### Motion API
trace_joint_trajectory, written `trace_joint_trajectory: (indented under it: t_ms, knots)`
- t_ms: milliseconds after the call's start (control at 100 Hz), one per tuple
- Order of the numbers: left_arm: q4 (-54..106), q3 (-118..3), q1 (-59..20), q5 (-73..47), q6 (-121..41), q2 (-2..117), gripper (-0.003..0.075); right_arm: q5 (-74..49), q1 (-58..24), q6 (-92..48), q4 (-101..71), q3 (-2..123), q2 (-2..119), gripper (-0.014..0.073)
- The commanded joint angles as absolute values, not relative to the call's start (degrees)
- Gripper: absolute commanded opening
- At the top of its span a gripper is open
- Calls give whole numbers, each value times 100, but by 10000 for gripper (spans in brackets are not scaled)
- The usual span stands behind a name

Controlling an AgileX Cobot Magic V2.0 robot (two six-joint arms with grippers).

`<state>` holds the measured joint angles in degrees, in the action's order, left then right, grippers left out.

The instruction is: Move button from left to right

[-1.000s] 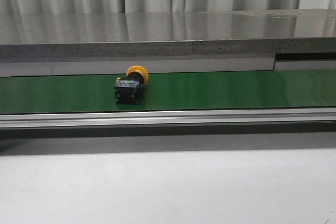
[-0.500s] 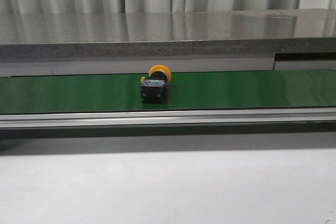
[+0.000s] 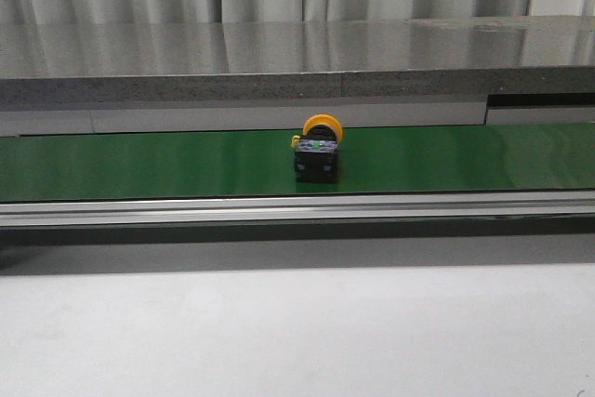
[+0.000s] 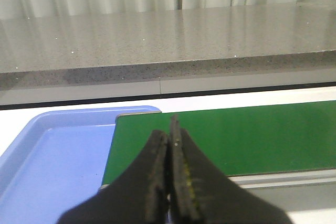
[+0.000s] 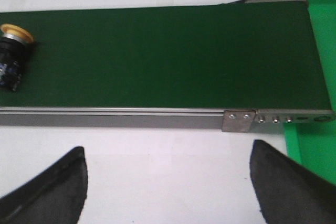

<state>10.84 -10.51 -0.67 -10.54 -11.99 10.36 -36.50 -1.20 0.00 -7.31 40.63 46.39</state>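
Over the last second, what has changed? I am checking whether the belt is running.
The button has travelled rightward along the green belt, from left of centre to about the middle, still lying on its side. Nothing has taken hold of it. The left gripper has its jaws shut and the right gripper has its jaws open, both off the belt.

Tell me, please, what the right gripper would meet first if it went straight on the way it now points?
Probably the bare white table just short of the green conveyor belt. The open right gripper has nothing between its fingers, and the button lies well off to one side. Depth is unclear.
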Motion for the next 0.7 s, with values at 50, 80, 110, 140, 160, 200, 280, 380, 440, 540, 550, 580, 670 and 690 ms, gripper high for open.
trace_joint_trajectory:
  t_ms: [50, 80, 110, 140, 160, 200, 280, 380, 440, 540, 550, 580, 670, 690]
  knots:
    - [1161, -1214, -95, -558, -1180, 1077, -20, -3216, -119, 0, -997, 4457, 4922, 633]
    - [1161, -1214, -95, -558, -1180, 1077, -20, -3259, -119, 0, -1023, 4559, 5038, 633]
    - [1161, -1214, -95, -558, -1180, 1077, -20, -3305, -119, 0, -1034, 4651, 5195, 633]
    - [1161, -1214, -95, -558, -1180, 1077, -20, -3360, -127, 0, -1058, 4747, 5327, 633]
    - [1161, -1214, -95, -550, -1180, 1077, -21, -3375, -132, 0, -1064, 4816, 5431, 633]
    - [1161, -1214, -95, -550, -1180, 1077, -21, -3401, -171, -61, -1082, 4953, 5604, 633]
    - [1161, -1214, -95, -550, -1180, 1077, -20, -3415, -337, -145, -1121, 5189, 6018, 633]
    - [1161, -1214, -95, -550, -1180, 1077, -21, -3404, -621, -145, -1121, 5459, 6522, 633]
    - [1161, -1214, -95, -550, -1180, 1077, -21, -3404, -790, -145, -1121, 5632, 6864, 633]
    - [1161, -1214, -95, -550, -1180, 1077, -20, -3401, -1102, -145, -1121, 5898, 7404, 633]
    - [1161, -1214, -95, -550, -1180, 1077, -20, -3401, -1120, -145, -1121, 5935, 7441, 633]
    - [1161, -1214, -95, -550, -1180, 1077, -21, -3397, -1190, -145, -1121, 6013, 7624, 633]
    - [1161, -1214, -95, -550, -1180, 1077, -21, -3402, -1366, -145, -1121, 6267, 8059, 633]
    - [1161, -1214, -95, -550, -1180, 1077, -20, -3402, -1398, -145, -1121, 6323, 8118, 633]
